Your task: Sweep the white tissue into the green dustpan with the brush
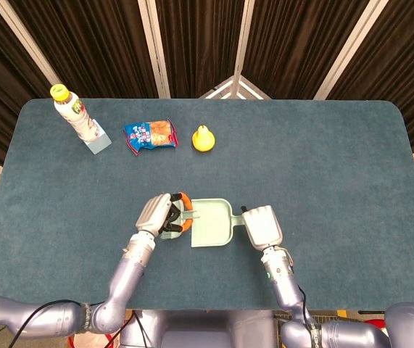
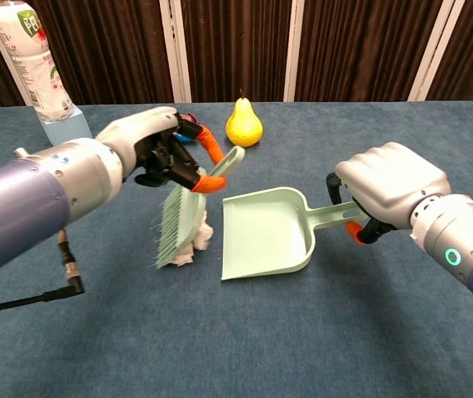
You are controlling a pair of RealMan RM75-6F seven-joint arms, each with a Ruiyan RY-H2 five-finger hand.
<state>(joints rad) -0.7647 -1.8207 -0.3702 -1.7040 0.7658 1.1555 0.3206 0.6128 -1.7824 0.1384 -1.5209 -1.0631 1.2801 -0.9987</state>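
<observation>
Gripping the pale green brush (image 2: pixel 185 217) by its handle, our left hand (image 2: pixel 155 151) has its fingers curled tight around it, the bristles angled down to the blue table (image 2: pixel 244 348). Our right hand (image 2: pixel 392 189) is wrapped around the handle of the green dustpan (image 2: pixel 267 232), holding the pan flat on the cloth with its open mouth facing our left hand.

The white tissue (image 2: pixel 200 240) lies just on the far side of the bristles from our left arm, squeezed between the brush head and the dustpan's open lip; from the chest view only a crumpled edge of it shows below and beside the bristles. From the head view our left hand (image 1: pixel 160 214) covers it, so we cannot tell whether any of it already sits over the lip.

What matters for the coming stroke, as we judge it, is that the tissue lies to the right of the brush and the pan's long axis runs left to right along that same line, so a short push rightward should carry it in.

Well apart at the back of the table stand a bottle (image 1: pixel 74 114), a snack packet (image 1: pixel 148 135) and a yellow pear (image 1: pixel 204 138).
</observation>
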